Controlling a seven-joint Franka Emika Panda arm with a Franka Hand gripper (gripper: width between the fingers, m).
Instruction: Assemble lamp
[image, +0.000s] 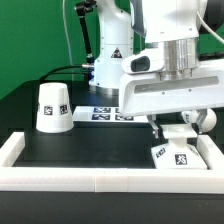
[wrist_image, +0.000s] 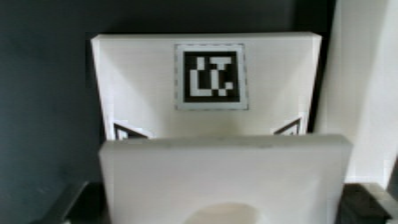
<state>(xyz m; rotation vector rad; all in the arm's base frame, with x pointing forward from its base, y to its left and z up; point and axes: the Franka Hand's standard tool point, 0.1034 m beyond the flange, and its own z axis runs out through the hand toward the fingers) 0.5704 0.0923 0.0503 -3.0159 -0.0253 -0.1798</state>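
Observation:
The flat white lamp base (image: 176, 156) lies in the corner of the white frame at the exterior view's right, its tags facing the camera. In the wrist view the base (wrist_image: 210, 110) shows one tag on top, with a raised white block close to the camera. My gripper (image: 181, 128) stands straight down over the base. Its dark fingers (wrist_image: 79, 200) sit wide apart against both sides of that block, with no gap showing. The cone-shaped shade (image: 54, 108) stands upright at the exterior view's left, far from the gripper. The bulb is in the exterior view, just behind and right of the gripper.
A white frame wall (image: 90, 178) runs along the front and up both sides; the same wall (wrist_image: 352, 90) lies right beside the base. The marker board (image: 108, 113) lies behind the middle of the black mat. The arm's own base stands at the back.

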